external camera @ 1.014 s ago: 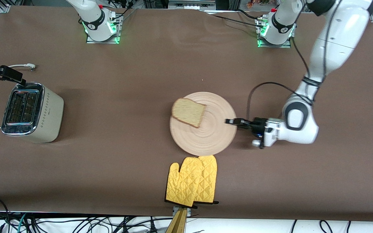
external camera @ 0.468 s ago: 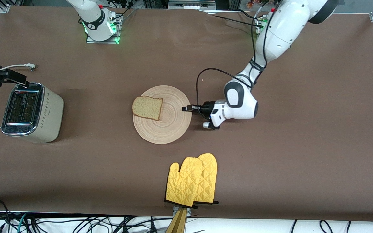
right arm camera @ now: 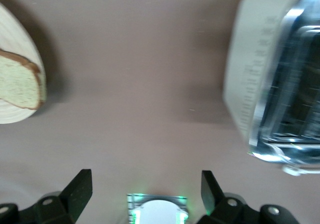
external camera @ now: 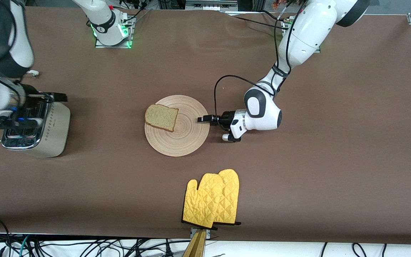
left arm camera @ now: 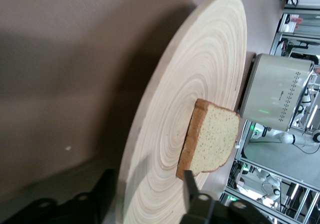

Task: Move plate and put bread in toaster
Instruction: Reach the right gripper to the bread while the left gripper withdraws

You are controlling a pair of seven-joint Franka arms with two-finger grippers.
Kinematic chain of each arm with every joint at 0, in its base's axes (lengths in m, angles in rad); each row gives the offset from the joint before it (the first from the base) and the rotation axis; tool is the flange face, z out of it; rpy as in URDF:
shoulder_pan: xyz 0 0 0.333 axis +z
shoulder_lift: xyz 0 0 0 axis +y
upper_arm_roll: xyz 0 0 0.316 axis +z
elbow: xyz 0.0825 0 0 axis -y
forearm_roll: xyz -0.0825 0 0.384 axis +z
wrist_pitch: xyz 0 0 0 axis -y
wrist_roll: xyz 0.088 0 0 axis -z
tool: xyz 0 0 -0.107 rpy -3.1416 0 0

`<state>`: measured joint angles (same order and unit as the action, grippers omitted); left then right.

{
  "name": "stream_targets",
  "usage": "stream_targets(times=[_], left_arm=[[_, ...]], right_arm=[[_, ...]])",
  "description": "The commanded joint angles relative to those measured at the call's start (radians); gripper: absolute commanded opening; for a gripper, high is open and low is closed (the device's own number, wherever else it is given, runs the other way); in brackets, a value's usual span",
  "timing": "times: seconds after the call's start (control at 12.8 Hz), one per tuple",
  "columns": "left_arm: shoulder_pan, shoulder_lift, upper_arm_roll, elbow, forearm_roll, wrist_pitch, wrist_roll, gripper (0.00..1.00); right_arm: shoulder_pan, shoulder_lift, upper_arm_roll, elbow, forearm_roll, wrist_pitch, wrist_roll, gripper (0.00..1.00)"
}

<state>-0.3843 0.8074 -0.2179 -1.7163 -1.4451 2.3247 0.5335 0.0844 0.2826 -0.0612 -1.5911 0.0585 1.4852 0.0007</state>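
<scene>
Centre frame, the plate (external camera: 177, 125) lies on the brown table (external camera: 334, 160) with the bread (external camera: 161, 117) overhanging its rim toward the right arm's end. The left gripper (external camera: 202, 119) sits low at the plate's edge, its fingers (left arm camera: 189, 186) parted astride the rim and not pinching it. The right gripper (external camera: 43, 109) hovers wide open and empty over the toaster (external camera: 54, 128). A yellow oven mitt (external camera: 212, 200) lies at lower centre.

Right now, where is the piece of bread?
The bread lies on the plate in the middle of the table, at the plate's edge toward the toaster, overhanging the rim slightly.
</scene>
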Motion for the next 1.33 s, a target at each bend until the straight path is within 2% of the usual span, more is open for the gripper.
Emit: stream_targets(times=[0.0,0.16,0.31,0.47,0.62,0.78,0.86,0.94,1.09,1.25], left_arm=[[0.073,-0.199,0.024,-0.182,-0.029,-0.001,0.002,1.00],[0.142,-0.311,0.028,-0.293,-0.026,0.007,0.003,1.00],[0.246,-0.405,0.028,-0.367,0.050,0.047,0.016,1.00],[0.387,-0.447,0.028,-0.358,0.266,0.045,0.014,1.00],[0.507,-0.499,0.073,-0.339,0.328,0.027,0.017,1.00],[0.585,-0.563,0.097,-0.350,0.368,-0.106,0.017,1.00],[0.625,-0.592,0.095,-0.342,0.484,-0.126,0.016,1.00],[0.649,-0.646,0.091,-0.330,0.659,-0.133,0.005,1.00],[0.651,-0.726,0.094,-0.257,0.892,-0.253,-0.036,1.00],[0.650,-0.757,0.094,-0.147,1.094,-0.426,-0.224,1.00]], right_arm=[[0.031,-0.020,0.021,-0.111,0.151,0.149,0.126,0.97],[0.031,-0.033,0.092,-0.200,0.190,0.303,0.230,0.97],[0.031,-0.052,0.134,-0.323,0.252,0.458,0.335,0.98],[0.031,-0.078,0.194,-0.497,0.334,0.712,0.351,0.98],[0.029,-0.077,0.259,-0.629,0.336,0.930,0.354,0.98],[0.031,-0.050,0.306,-0.697,0.336,1.076,0.354,0.97],[0.029,-0.033,0.319,-0.707,0.336,1.105,0.354,0.96],[0.031,-0.017,0.322,-0.711,0.336,1.125,0.354,0.91],[0.029,0.016,0.339,-0.711,0.336,1.161,0.352,0.85],[0.029,0.029,0.356,-0.711,0.336,1.172,0.352,0.66]])
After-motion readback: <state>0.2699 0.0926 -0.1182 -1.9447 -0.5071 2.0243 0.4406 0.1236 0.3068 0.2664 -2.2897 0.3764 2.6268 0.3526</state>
